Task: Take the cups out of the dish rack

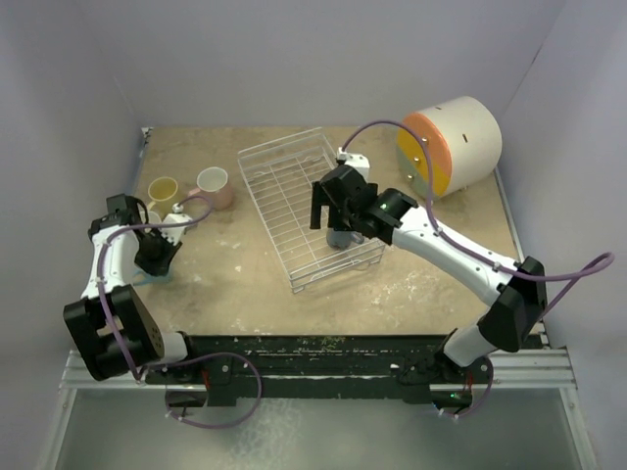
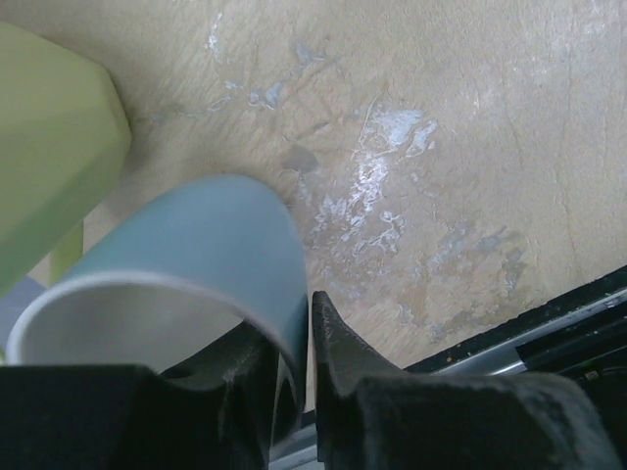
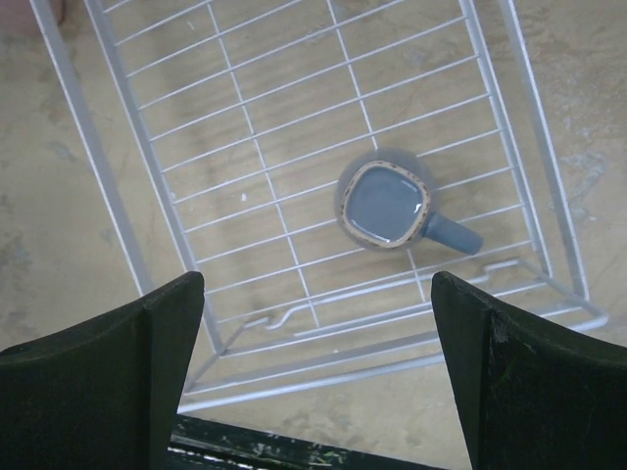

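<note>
The dish rack [image 1: 294, 186] lies in the middle of the table. One grey-blue mug [image 3: 385, 204] stands upside down in its near end, handle toward the corner. My right gripper [image 3: 318, 323] hangs open and empty above that end of the rack, also shown in the top view [image 1: 328, 217]. My left gripper [image 2: 299, 333] is shut on the wall of the light blue mug [image 2: 186, 264], low over the table at the left [image 1: 155, 259]. A lime green mug [image 2: 49, 147] is right beside it. The cream-yellow mug [image 1: 162, 191] and the pink mug [image 1: 213, 184] stand on the table left of the rack.
A round cream-and-orange drawer unit [image 1: 451, 147] lies at the back right. White walls close the table on three sides. The black front rail [image 2: 549, 323] runs close behind my left gripper.
</note>
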Controlling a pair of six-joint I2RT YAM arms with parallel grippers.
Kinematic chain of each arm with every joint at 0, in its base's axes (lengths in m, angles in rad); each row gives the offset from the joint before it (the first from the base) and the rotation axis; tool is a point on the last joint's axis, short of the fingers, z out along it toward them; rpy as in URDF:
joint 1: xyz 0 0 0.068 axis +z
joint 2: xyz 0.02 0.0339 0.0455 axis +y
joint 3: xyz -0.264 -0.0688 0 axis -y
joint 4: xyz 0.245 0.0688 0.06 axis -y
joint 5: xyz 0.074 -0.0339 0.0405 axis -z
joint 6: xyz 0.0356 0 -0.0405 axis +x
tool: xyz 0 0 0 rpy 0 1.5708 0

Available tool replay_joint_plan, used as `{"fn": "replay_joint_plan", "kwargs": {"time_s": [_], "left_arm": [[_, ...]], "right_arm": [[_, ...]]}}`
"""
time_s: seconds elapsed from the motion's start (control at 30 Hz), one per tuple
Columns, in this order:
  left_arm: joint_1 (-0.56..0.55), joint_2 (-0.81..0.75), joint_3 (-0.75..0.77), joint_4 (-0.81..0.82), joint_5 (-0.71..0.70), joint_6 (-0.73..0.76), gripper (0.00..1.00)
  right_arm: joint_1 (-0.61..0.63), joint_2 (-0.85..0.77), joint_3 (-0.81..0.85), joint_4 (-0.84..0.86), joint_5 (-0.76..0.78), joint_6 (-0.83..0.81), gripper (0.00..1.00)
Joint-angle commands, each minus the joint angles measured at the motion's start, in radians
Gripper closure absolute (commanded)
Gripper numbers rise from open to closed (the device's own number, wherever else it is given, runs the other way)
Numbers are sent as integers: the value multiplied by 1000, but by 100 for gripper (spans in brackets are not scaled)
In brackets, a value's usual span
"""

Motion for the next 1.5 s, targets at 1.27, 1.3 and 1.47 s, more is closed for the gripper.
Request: {"fn": "replay_joint_plan", "kwargs": {"time_s": [1.27,1.3,1.47], "left_arm": [[10,-128,586,-546,367,1,3],[10,-124,593,-552,378,-2,3],[9,-110,601,-561,412,-19,2]], "right_arm": [[-156,155,-20,211,-398,-314,3],[-156,144,-26,205,-399,-315,2],[-160,51,-106,196,-399,-339,0]]}}
